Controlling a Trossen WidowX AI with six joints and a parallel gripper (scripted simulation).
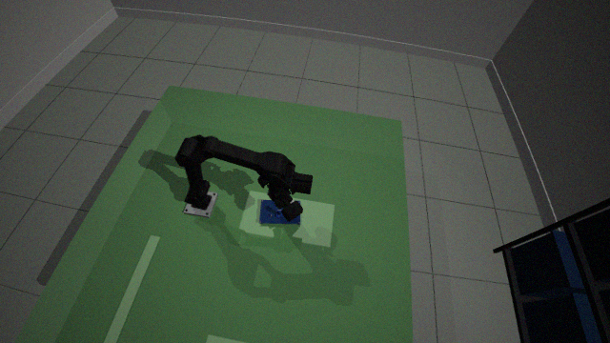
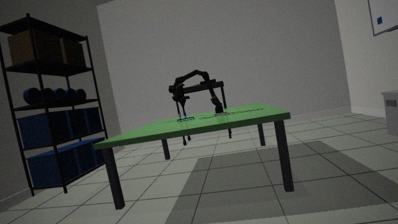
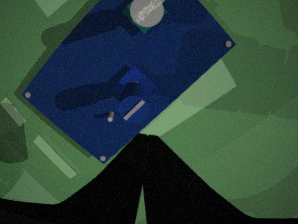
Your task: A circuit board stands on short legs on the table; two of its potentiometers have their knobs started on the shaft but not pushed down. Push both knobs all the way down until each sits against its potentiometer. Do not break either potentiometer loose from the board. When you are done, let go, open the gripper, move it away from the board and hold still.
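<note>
Item: gripper [image 3: 143, 137], fingers drawn together to a thin slit, nothing between them; it hangs over the near edge of the circuit board [image 3: 80, 70], tips pointing down.

Item: circuit board, blue, lying on a pale patch [image 1: 318, 224] of the green bench [image 1: 334, 143]; in the wrist view it spreads ahead of the fingertips and to their left.

Item: pale round knob [image 3: 147, 10], ahead of the fingers at the far part of the board, on a greenish potentiometer body; whether it sits fully down cannot be told.

Item: blue knob [image 3: 132, 82], nearer, just ahead and slightly left of the fingertips; a small light strip [image 3: 133, 110] lies on its top face; its seating likewise cannot be told.

Step in hand, by judgement: approach and alignment above the board, no knob yet touched; pressing not begun.

Next move, by judgement: shift the closed tips forward over the nearer blue knob, centre on it, then descend straight and gently, since side load could loosen the potentiometer.
</note>
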